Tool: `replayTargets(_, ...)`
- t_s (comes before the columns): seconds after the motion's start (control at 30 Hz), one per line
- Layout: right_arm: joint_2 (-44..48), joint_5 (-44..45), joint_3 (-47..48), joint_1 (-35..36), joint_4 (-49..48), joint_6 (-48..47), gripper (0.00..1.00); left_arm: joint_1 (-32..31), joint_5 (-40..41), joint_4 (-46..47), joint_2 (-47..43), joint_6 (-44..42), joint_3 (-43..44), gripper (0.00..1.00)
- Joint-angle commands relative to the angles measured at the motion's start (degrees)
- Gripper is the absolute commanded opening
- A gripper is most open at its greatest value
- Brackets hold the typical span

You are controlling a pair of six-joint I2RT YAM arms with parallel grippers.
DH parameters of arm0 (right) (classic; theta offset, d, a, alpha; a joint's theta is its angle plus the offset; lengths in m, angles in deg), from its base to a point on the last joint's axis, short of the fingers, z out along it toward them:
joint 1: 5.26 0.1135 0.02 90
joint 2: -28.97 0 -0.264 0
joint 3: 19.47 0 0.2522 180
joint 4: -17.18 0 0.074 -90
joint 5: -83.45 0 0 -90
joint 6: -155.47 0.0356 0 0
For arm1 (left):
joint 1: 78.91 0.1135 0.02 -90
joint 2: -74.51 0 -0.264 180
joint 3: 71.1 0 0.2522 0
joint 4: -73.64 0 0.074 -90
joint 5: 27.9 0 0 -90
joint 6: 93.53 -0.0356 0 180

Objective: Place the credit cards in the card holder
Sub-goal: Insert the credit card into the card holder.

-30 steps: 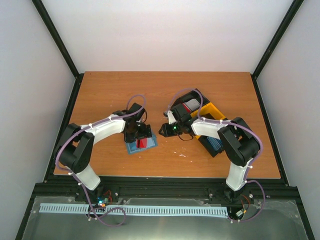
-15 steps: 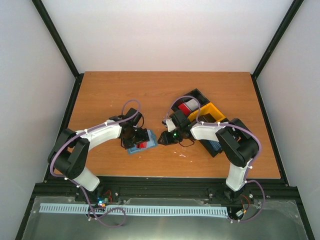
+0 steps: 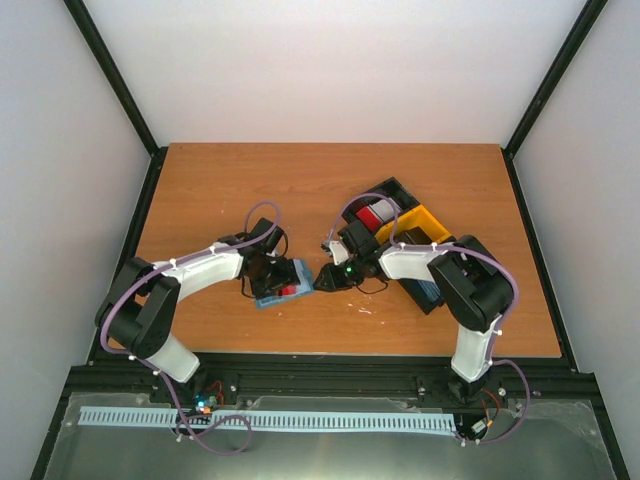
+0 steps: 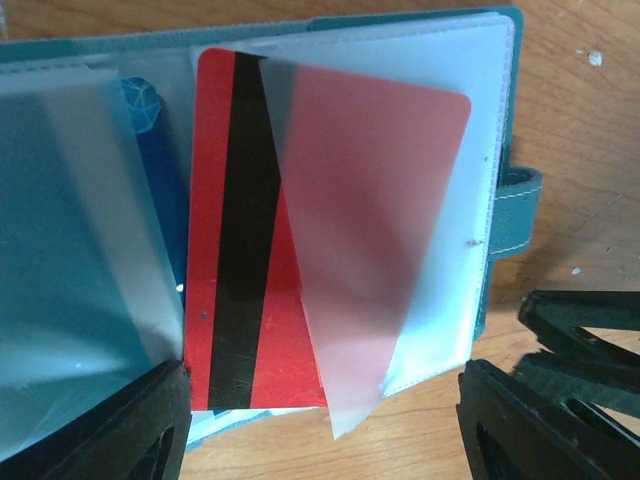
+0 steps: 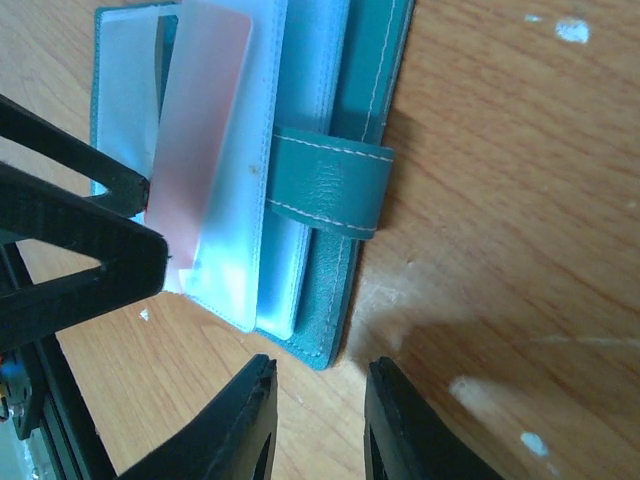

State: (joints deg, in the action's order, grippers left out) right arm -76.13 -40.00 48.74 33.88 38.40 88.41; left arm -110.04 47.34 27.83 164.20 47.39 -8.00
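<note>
On the wooden table [image 3: 440, 180] the blue-grey card holder [image 4: 400, 20] is laid open between the two grippers. A red credit card [image 4: 290, 350] is seen lying on its inner pages, half covered by one clear sleeve [image 4: 380, 250]. The left gripper [image 4: 322, 375] is held at the holder's edge with its fingers wide apart and nothing clamped. The right gripper [image 5: 320, 420] is placed just beside the corner below the snap tab [image 5: 325, 185], its fingers a little apart and empty.
</note>
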Motion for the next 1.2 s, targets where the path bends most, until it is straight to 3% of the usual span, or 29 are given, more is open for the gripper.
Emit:
replayTargets(0.0, -2.77, -2.09, 1.47, 0.5, -1.67, -0.67, 0.25, -0.59, -2.17, 2.74, 0.87, 0.85, -1.54, 0.74)
replayTargets(0.3, -4.58, -2.94, 2.09, 0.69, -2.25, -0.28, 0.22, -0.59, -2.71, 4.74, 1.1, 1.08, -1.26, 0.73)
replayTargets(0.47, -4.06, -2.05, 2.16, 0.68, -1.75, -0.43, 0.22, -0.59, 3.5, -0.54, 0.56, 2.36, -0.02, 0.74)
replayTargets(0.83, -3.36, -0.22, 1.95, 0.76, -0.98, -1.02, 0.23, -0.59, 8.28, -5.08, -3.56, 5.39, 1.6, 0.76)
replayTargets(1.17, -3.62, 0.19, 2.16, 1.46, -0.74, -1.55, 0.24, -0.59, 4.85, 1.15, -2.97, 6.77, -2.55, 0.56)
